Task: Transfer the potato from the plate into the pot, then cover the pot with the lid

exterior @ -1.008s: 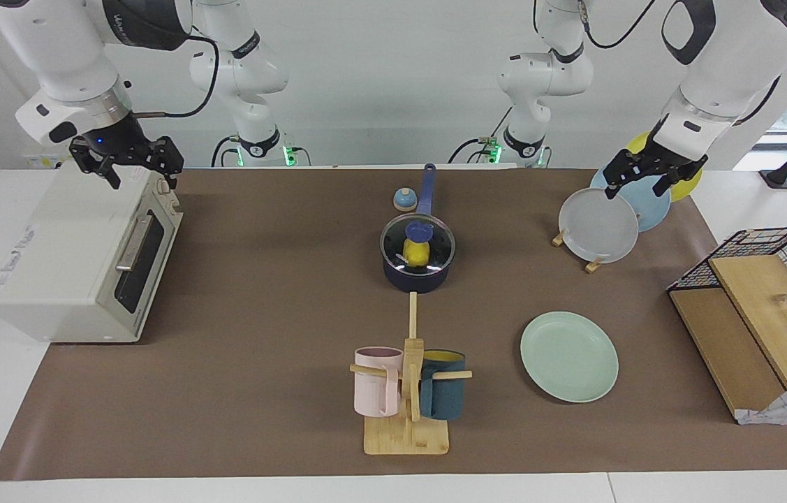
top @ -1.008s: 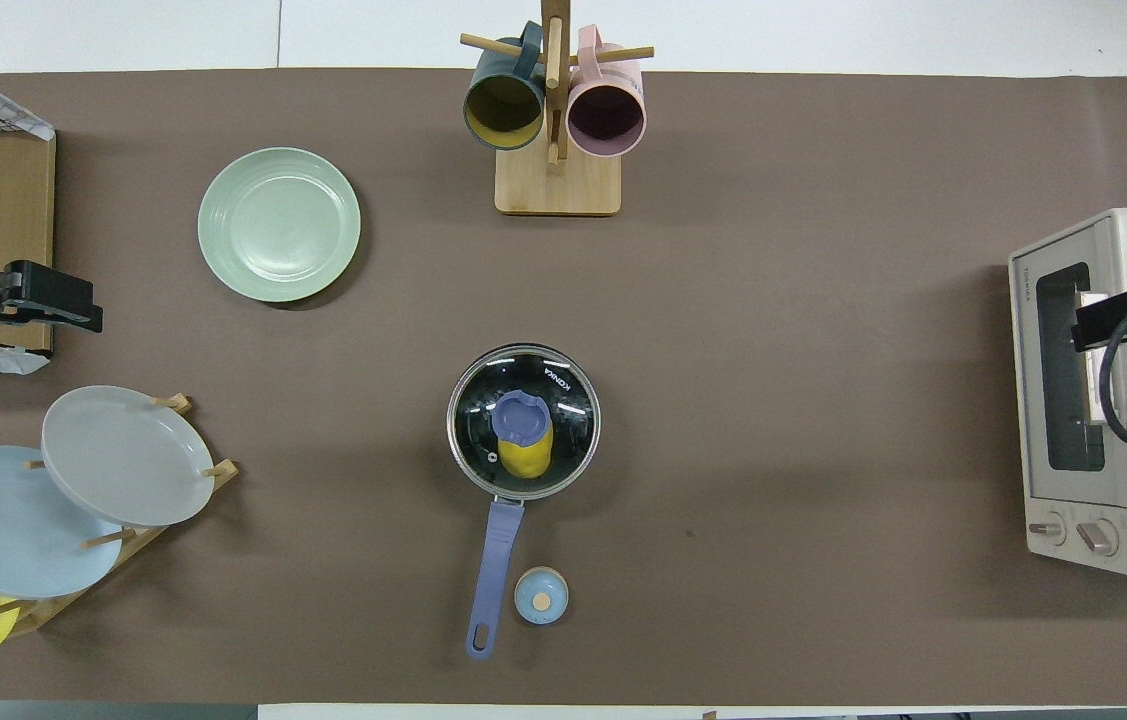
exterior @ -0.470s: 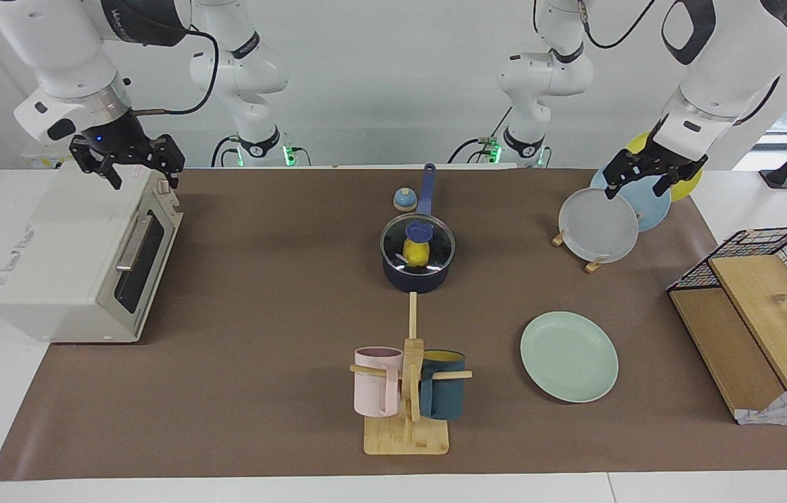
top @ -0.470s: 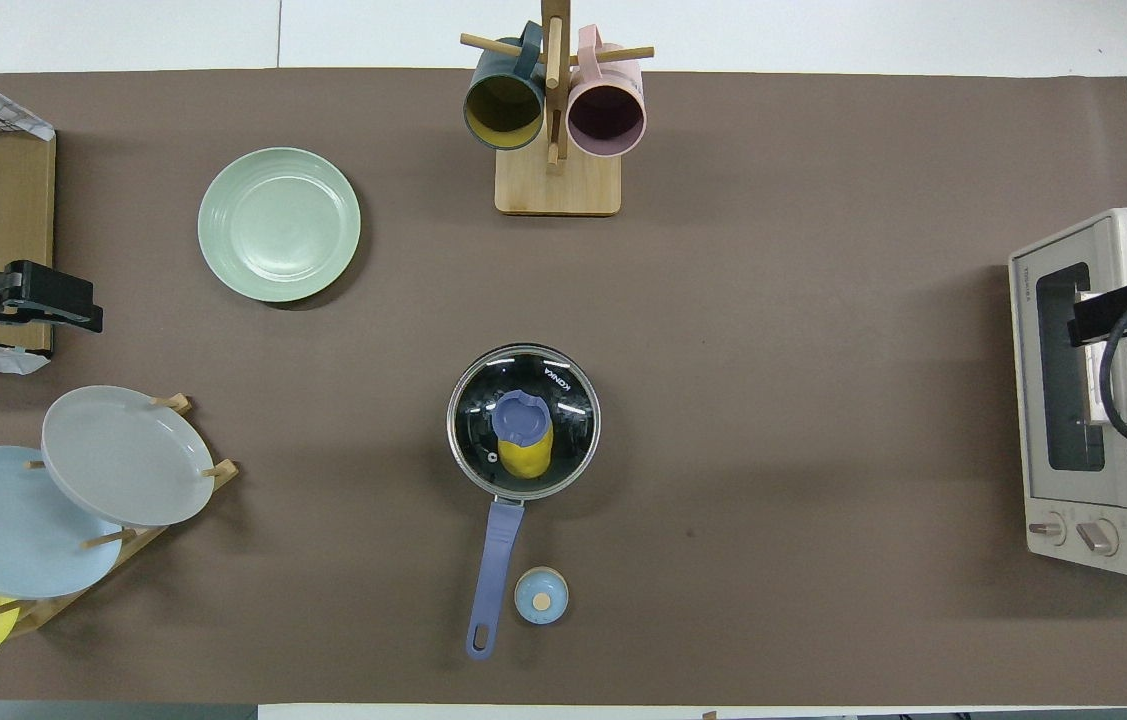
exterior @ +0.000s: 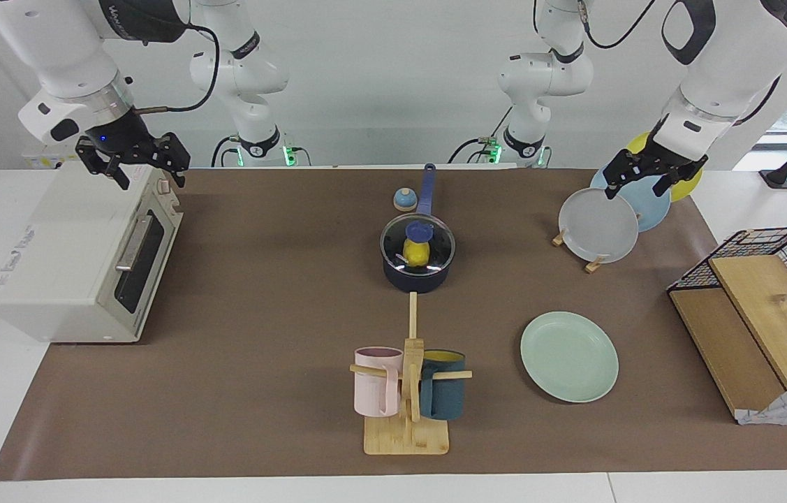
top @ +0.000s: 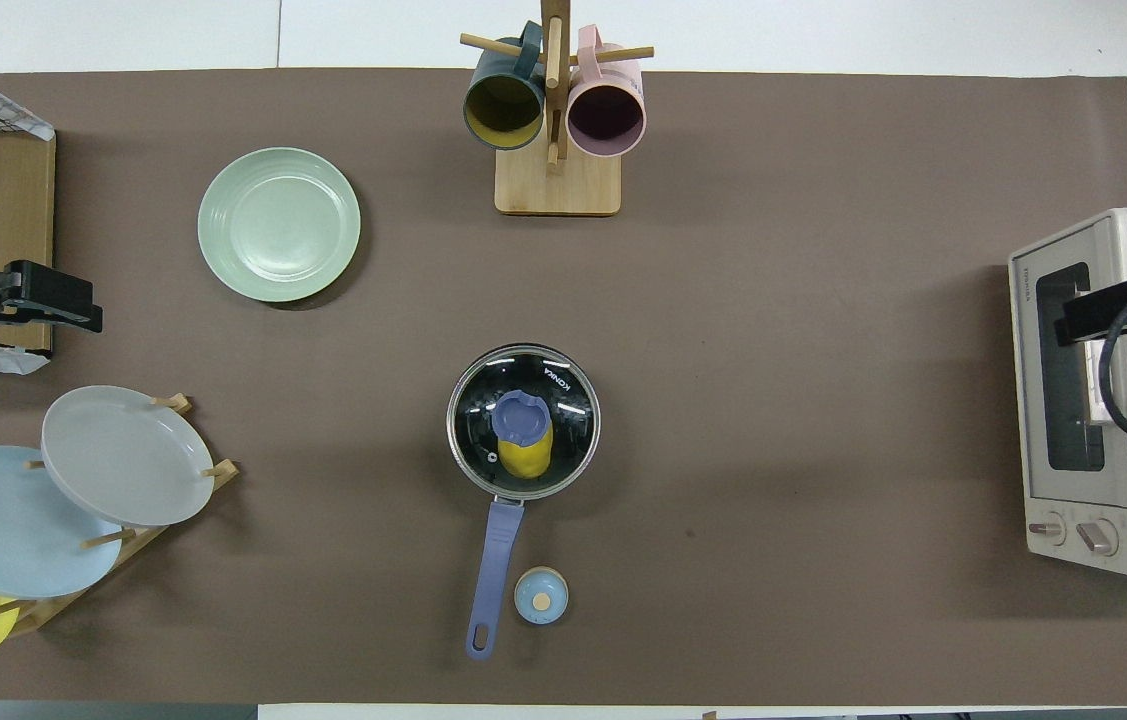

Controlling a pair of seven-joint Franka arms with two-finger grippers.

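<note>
The dark navy pot (exterior: pixel 418 278) stands mid-table with its blue handle (top: pixel 493 560) pointing toward the robots. The glass lid (exterior: pixel 435 246) with its blue knob (top: pixel 521 417) sits on the pot. The yellow potato (exterior: pixel 415 254) lies inside the pot and shows through the glass, also in the overhead view (top: pixel 524 458). The mint-green plate (exterior: pixel 569 357) lies bare, farther from the robots and toward the left arm's end. My right gripper (exterior: pixel 145 175) hangs open and empty over the toaster oven. My left gripper (exterior: pixel 637 187) hangs open and empty near the plate rack.
A toaster oven (exterior: pixel 72 258) stands at the right arm's end. A rack of grey, light blue and yellow plates (exterior: pixel 599 225) and a wire basket with wooden boards (exterior: pixel 763 293) stand at the left arm's end. A mug tree (exterior: pixel 408 391) stands farther out; a small bell-shaped knob (exterior: pixel 404 200) sits beside the pot handle.
My right gripper has shifted slightly over the toaster oven toward the middle of the table. The left arm, pot, lid and potato have not moved.
</note>
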